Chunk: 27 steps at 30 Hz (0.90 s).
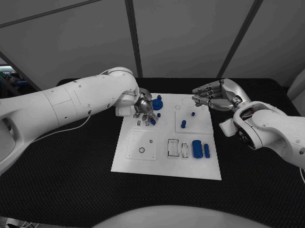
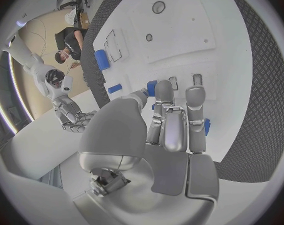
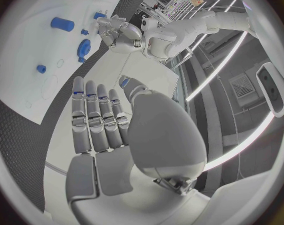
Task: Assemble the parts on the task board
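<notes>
**Both hands at the far end of the task board**

Start with your left hand (image 1: 143, 107): it hangs over the far left corner of the task board (image 1: 167, 167), fingers pointing down onto the plate. In the left wrist view its fingers (image 2: 164, 116) lie straight and side by side with a blue part visible between the thumb and index fingertips, though whether a fingertip presses it you cannot tell. Just beside this hand, on the board's far edge, stands the blue gear-like part (image 1: 157, 102).

Your right hand (image 1: 217, 96) is raised just beyond the board's far right corner, fingers curled loosely and close together, empty; the right wrist view shows its fingers (image 3: 96, 120) extended together, holding nothing.

Moving toward the board's middle, you find a small blue peg (image 1: 183, 124) standing upright, with a smaller blue stud (image 1: 193, 114) farther off. At the board's near right lie a stout blue cylinder (image 1: 196, 147) and, just beside it, a slimmer blue bar (image 1: 206, 151). The board lies on the black table (image 1: 70, 180).
</notes>
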Available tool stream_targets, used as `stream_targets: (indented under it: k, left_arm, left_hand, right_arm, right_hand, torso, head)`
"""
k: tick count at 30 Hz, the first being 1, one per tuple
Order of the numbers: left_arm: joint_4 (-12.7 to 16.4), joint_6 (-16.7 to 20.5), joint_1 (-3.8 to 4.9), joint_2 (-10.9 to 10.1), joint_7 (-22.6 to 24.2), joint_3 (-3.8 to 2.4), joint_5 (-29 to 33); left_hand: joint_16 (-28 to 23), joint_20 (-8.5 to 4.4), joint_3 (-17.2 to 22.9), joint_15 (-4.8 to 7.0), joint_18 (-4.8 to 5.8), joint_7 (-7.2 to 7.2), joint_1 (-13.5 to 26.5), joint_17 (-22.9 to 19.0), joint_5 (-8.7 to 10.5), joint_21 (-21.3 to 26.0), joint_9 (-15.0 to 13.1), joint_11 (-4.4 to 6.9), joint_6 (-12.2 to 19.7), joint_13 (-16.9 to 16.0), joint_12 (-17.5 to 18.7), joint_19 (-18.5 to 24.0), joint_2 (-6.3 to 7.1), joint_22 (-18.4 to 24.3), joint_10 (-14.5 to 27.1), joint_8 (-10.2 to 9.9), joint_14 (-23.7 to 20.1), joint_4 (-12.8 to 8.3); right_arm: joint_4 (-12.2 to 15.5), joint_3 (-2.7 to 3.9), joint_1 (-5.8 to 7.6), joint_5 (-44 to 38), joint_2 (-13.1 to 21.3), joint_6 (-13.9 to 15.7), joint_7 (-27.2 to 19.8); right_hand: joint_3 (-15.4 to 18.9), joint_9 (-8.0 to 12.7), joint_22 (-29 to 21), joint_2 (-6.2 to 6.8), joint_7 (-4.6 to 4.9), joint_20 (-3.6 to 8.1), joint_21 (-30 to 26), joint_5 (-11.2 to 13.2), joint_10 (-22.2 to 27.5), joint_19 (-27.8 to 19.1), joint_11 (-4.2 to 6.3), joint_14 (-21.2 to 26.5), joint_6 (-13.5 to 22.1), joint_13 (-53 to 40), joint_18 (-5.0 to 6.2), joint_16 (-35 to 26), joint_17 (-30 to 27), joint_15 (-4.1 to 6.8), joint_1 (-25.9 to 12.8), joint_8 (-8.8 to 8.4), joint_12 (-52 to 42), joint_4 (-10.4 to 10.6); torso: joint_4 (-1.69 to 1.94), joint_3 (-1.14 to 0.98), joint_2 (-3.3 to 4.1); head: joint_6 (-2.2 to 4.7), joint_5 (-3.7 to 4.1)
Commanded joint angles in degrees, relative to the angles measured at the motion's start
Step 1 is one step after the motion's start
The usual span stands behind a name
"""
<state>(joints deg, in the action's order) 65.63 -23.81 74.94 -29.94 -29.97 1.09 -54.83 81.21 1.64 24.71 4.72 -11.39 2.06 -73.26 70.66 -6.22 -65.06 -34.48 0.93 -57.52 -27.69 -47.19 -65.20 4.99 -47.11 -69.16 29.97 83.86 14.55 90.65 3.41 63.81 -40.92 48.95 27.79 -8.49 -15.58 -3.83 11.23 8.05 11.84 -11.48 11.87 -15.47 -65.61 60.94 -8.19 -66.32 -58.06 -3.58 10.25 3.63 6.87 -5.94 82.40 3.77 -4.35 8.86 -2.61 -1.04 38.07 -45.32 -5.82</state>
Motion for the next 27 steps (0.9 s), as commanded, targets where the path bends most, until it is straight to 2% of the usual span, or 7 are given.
stream_targets:
  k: [1,9,15,18,23,27]
  left_arm:
    - [1.1,4.3,0.08,-1.1,0.2,-0.03,5.5]
    - [4.1,8.3,0.07,-4.0,-0.1,0.00,8.9]
    - [6.6,10.9,-0.13,-6.1,0.4,0.03,6.5]
    - [8.0,12.6,-0.68,-7.2,0.9,0.04,3.6]
    - [9.8,15.2,-1.96,-8.6,1.6,0.05,-2.5]
    - [10.4,16.7,-2.87,-8.9,1.6,0.05,-5.0]
  left_hand:
    - [0.4,-0.18,10.1,0.46,2.90,-0.14,1.7,0.3,-0.61,-0.6,-0.8,1.27,0.3,0.1,-0.4,-0.5,0.85,-0.5,-1.8,0.3,2.1,-8.4]
    - [0.5,-0.33,14.2,0.67,3.15,-0.38,3.8,0.4,-1.29,-1.4,-1.9,1.42,0.1,0.3,-0.6,-1.4,2.37,-2.0,-2.3,0.7,2.2,-10.5]
    - [0.5,-0.36,15.1,0.70,3.18,-0.40,4.2,0.4,-1.36,-1.5,-2.2,1.45,0.1,0.4,-0.6,-1.5,2.81,-2.3,-2.4,0.8,2.2,-11.2]
    - [0.5,-0.41,15.9,0.75,3.22,-0.46,4.6,0.4,-1.47,-1.7,-2.4,1.51,-0.1,0.4,-0.6,-1.7,3.22,-2.6,-2.6,0.9,2.2,-11.7]
    - [0.5,-0.45,16.6,0.80,3.27,-0.53,4.9,0.5,-1.51,-1.9,-2.5,1.58,-0.2,0.2,-0.8,-1.9,3.55,-2.9,-2.9,1.0,2.2,-12.0]
    - [0.5,-0.52,17.3,0.86,3.27,-0.61,5.2,0.5,-1.57,-1.9,-2.7,1.66,-0.4,0.2,-0.8,-1.9,4.08,-3.0,-3.1,1.0,2.2,-12.5]
  right_arm:
    - [-0.1,0.04,0.09,-0.2,0.0,-0.2,-0.8]
    - [-0.3,0.04,0.09,-0.2,0.0,0.0,-1.2]
    - [-0.4,0.04,0.09,-0.2,0.1,0.0,-1.3]
    - [-0.4,0.04,0.09,-0.2,0.1,0.0,-1.3]
    - [-0.4,0.04,0.09,-0.2,0.1,-0.1,-1.2]
    - [-0.5,0.04,0.09,-0.2,0.0,-0.2,-1.2]
  right_hand:
    - [0.0,0.0,-0.1,-0.18,0.15,-0.19,-0.2,-0.2,0.1,0.2,-0.28,0.0,0.4,0.1,0.19,0.0,-0.1,-0.05,-0.1,-0.12,0.2,-0.2]
    - [0.1,0.0,-0.2,-0.21,0.21,-0.20,-0.3,-0.4,0.2,0.3,-0.32,0.0,0.4,0.1,0.19,0.0,-0.2,-0.07,-0.2,-0.13,0.2,-0.2]
    - [0.1,0.0,-0.2,-0.21,0.21,-0.20,-0.3,-0.4,0.2,0.3,-0.32,0.0,0.4,0.1,0.19,0.0,-0.2,-0.07,-0.2,-0.13,0.2,-0.2]
    - [0.1,0.0,-0.2,-0.21,0.21,-0.20,-0.3,-0.4,0.2,0.3,-0.32,0.0,0.4,0.1,0.19,0.0,-0.2,-0.07,-0.2,-0.13,0.2,-0.2]
    - [0.1,0.0,-0.2,-0.19,0.26,-0.22,-0.4,-0.4,0.2,0.3,-0.36,0.0,0.4,0.1,0.17,0.0,-0.3,-0.09,-0.4,-0.13,0.2,-0.1]
    - [0.1,0.0,-0.2,-0.19,0.26,-0.22,-0.4,-0.4,0.2,0.3,-0.36,0.0,0.4,0.1,0.17,0.0,-0.3,-0.09,-0.4,-0.13,0.2,-0.1]
  torso:
    - [0.14,0.01,-0.10]
    - [0.45,0.00,-0.32]
    - [0.59,-0.01,-0.35]
    - [0.44,-0.06,-0.29]
    - [0.50,0.02,-0.25]
    - [0.56,0.04,-0.23]
  head:
    - [-0.08,-0.07]
    - [-0.39,-0.02]
    - [-0.56,-0.22]
    - [-0.61,-0.41]
    - [-0.71,-0.42]
    - [-0.78,-0.43]
